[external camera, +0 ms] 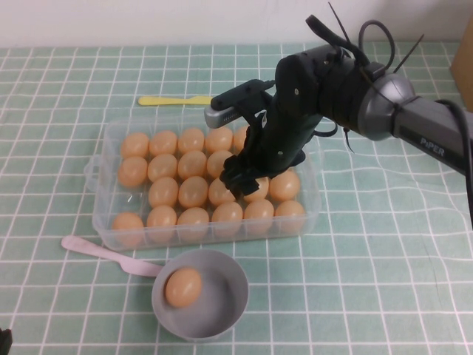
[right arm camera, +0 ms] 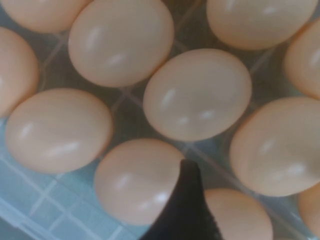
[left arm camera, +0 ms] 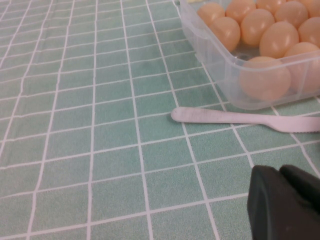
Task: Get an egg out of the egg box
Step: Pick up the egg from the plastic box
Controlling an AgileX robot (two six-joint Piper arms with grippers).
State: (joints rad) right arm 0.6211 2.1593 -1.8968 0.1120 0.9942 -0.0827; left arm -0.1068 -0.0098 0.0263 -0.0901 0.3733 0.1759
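Note:
The egg box is a clear plastic tray at the table's middle, holding several orange-tan eggs. My right gripper reaches down into the box's right half, its tips low among the eggs. In the right wrist view one black finger stands between two eggs, with another egg just beyond; the other finger is out of view, so the jaws stand open and hold nothing. My left gripper is shut and empty, low over the table near the front left corner.
A round grey bowl with one egg stands in front of the box. A pink plastic knife lies by the box's front left corner and also shows in the left wrist view. A yellow knife lies behind the box.

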